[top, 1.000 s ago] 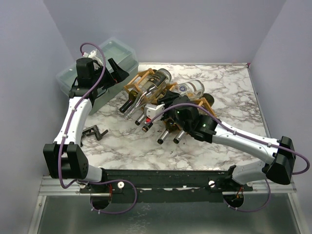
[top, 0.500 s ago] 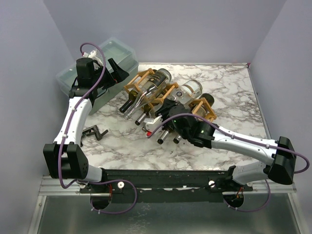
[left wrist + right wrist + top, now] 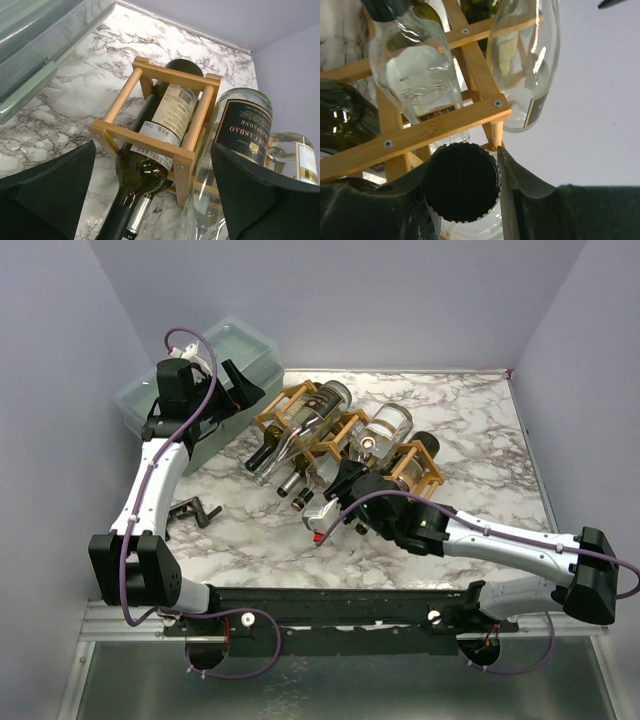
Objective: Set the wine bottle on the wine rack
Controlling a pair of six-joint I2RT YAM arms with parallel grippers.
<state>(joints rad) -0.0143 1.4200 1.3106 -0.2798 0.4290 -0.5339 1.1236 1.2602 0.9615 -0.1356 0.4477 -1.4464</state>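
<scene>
The clear wine bottle [image 3: 385, 428] lies in the wooden wine rack [image 3: 121, 97] on the marble tabletop [image 3: 470, 430], its black cap [image 3: 461, 181] clenched in the right jaws. The left jaws hang spread wide and empty.

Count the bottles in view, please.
5 at least: green bottle at the left end of the rack; black-labelled bottle beside it; clear bottle in the right hand; dark bottle rightmost; one lower neck. More may be hidden.
</scene>
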